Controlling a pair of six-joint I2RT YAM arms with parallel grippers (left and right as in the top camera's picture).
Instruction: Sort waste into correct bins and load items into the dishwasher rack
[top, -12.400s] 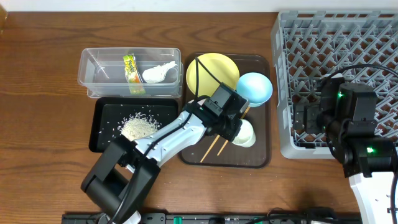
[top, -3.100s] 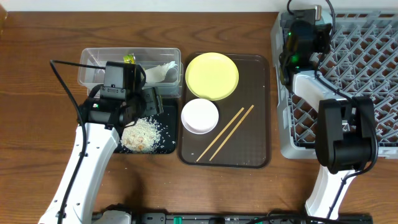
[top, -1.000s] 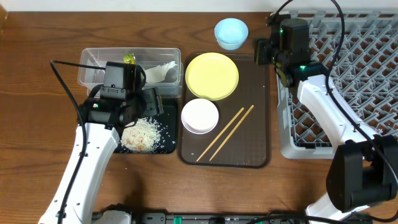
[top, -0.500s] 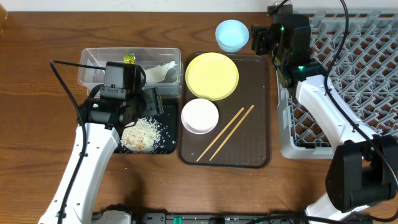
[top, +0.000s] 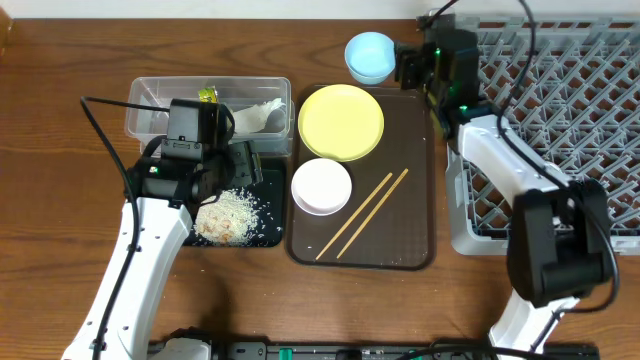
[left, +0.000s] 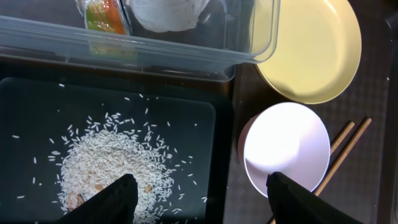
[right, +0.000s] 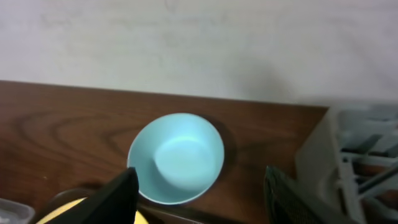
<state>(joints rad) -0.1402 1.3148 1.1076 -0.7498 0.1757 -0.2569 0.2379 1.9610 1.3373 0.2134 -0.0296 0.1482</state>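
Observation:
The light blue bowl (top: 370, 56) (right: 177, 158) stands upright on bare wood beyond the brown tray. My right gripper (top: 403, 66) (right: 202, 199) is open just to its right, with the bowl's near rim ahead of the fingers and nothing gripped. My left gripper (top: 240, 165) (left: 202, 202) hangs open over the black tray (top: 272, 236) with the rice (top: 228, 215) (left: 112, 165). The clear tub (top: 150, 120) contains the wrapper (top: 208, 95) and the white paper (top: 262, 115). On the brown tray lie the yellow plate (top: 341, 122), the white bowl (top: 321, 186) and the chopsticks (top: 362, 213).
The grey dishwasher rack (top: 560, 120) fills the right side, and my right arm reaches out over its left wall. The brown serving tray (top: 415, 200) lies between the bins and the rack. A pale wall runs along the table's far edge, close behind the blue bowl.
My right gripper has shifted left and toward the far edge, closer to the blue bowl, which has moved from the brown tray to the bare wood beyond it. The left arm has risen and its gripper has opened.

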